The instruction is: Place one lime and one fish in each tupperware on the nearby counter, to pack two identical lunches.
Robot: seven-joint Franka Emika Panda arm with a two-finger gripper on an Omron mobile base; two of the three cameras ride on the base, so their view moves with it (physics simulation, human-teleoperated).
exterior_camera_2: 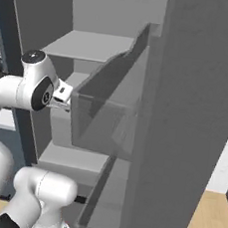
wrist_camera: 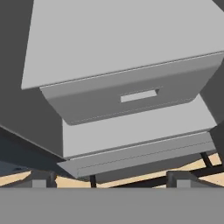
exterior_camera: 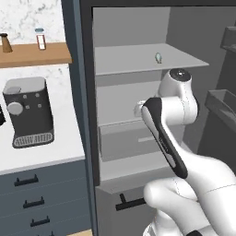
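Observation:
My arm reaches into an open fridge point(exterior_camera: 138, 69). The gripper point(wrist_camera: 109, 179) is open, its two dark fingertips point(wrist_camera: 41, 179) wide apart with nothing between them. It faces a grey fridge drawer point(wrist_camera: 131, 94) with a slot handle, under a bare shelf. A small pale silvery-green thing point(exterior_camera: 158, 57) lies on the upper shelf, above and behind my hand. It is too small to tell whether it is a lime or a fish. The tupperware is out of view.
The open fridge door point(exterior_camera_2: 195, 120) with its bins point(exterior_camera_2: 106, 110) stands close on the right. Left of the fridge, a white counter point(exterior_camera: 64, 138) carries a dark coffee machine point(exterior_camera: 27, 110). A wooden wall shelf point(exterior_camera: 37, 54) holds a small jar point(exterior_camera: 40, 39).

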